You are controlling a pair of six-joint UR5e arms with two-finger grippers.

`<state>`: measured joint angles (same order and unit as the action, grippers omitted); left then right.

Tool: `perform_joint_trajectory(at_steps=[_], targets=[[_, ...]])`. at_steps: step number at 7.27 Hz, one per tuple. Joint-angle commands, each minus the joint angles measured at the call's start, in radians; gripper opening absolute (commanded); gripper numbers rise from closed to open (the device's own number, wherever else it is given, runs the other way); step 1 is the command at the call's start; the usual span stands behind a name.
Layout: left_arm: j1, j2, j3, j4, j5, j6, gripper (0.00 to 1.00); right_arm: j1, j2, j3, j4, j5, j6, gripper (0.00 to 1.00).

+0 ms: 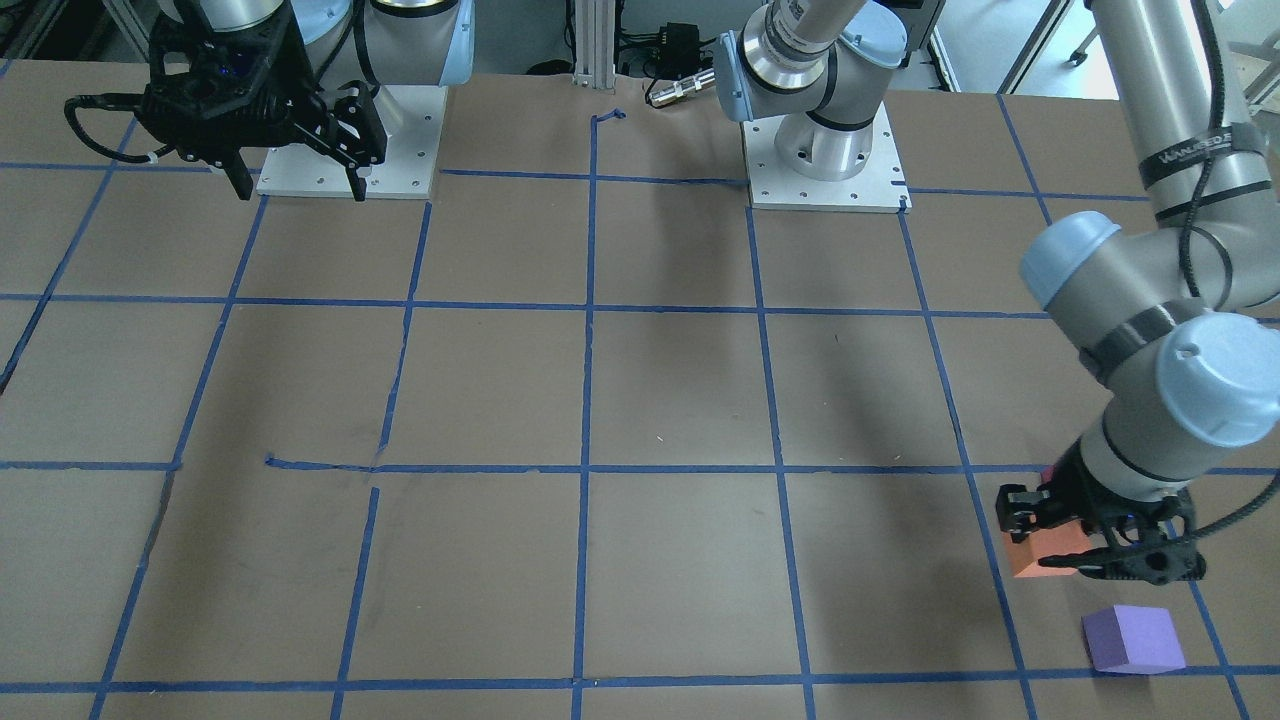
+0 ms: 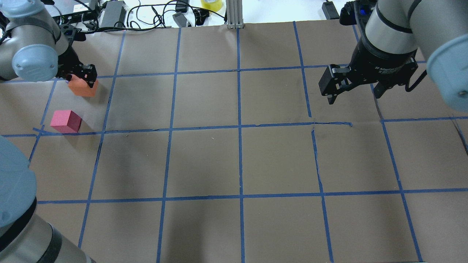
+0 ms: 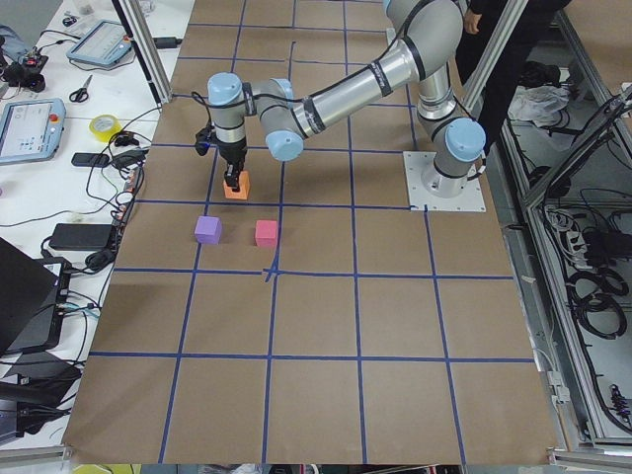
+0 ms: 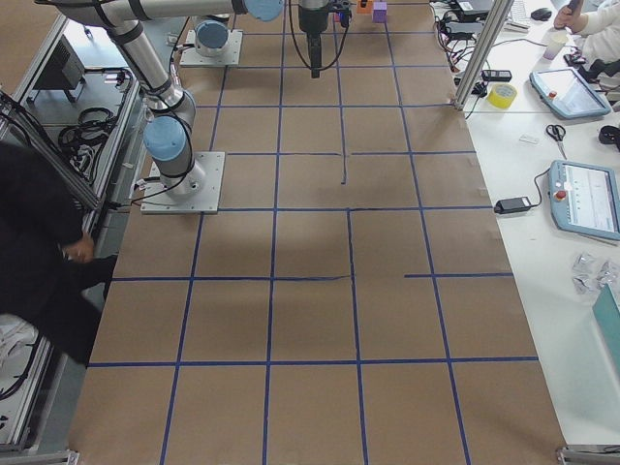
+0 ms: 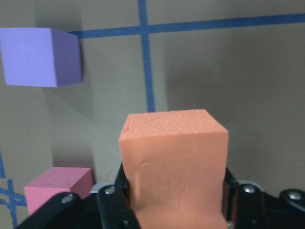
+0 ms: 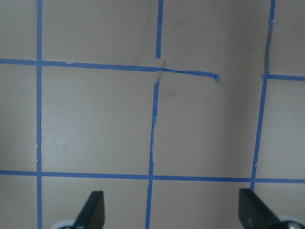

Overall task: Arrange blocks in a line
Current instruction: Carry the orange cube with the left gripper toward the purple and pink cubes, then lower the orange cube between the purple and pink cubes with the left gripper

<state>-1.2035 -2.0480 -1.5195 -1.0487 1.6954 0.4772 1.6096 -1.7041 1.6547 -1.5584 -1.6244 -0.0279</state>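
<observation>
Three foam cubes sit at the tabletop's point(image 2: 204, 160) left end, all equal-sided, so none has a long axis. Taken left to right in the left-end view, the purple block point(image 3: 207, 229) comes first, resting flat and alone, its edges roughly in line with the blue tape grid point(image 2: 239, 126). Next, farther back, is the orange block point(image 5: 174, 157), clenched between the fingers of the left claw point(image 1: 1075, 540), which comes down on it from above. Its underside is clear of the paper. Its top face is level, and up close the surface is matte and finely pitted, with a faint crease down the near face. The pinkish-red block point(image 2: 65, 121) lies just beside the purple one, near a tape crossing, flat and turned slightly against the grid lines. Both have sharp corners and a dull, even finish. Well apart on the right side, the right claw point(image 2: 354, 91) hangs over bare brown paper, released, its two black fingers spread wide with nothing between them.
</observation>
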Motion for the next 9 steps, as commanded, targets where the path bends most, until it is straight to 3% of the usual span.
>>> perform_joint_trajectory(at_steps=[1,3,5,9], targets=[[0.109,-0.049,0.033,0.003,-0.089,0.141,0.0,-0.001,0.0,-0.001,0.003,0.003,-0.004,1.0],[0.139,-0.078,0.074,0.009,-0.1,0.234,0.0,-0.001,-0.002,0.001,0.011,0.064,-0.003,1.0],[0.139,-0.101,0.078,0.012,-0.154,0.23,0.0,-0.001,0.0,0.005,0.011,0.051,-0.001,1.0],[0.139,-0.129,0.082,0.015,-0.154,0.206,0.0,-0.001,0.001,0.008,0.011,0.047,-0.001,1.0]])
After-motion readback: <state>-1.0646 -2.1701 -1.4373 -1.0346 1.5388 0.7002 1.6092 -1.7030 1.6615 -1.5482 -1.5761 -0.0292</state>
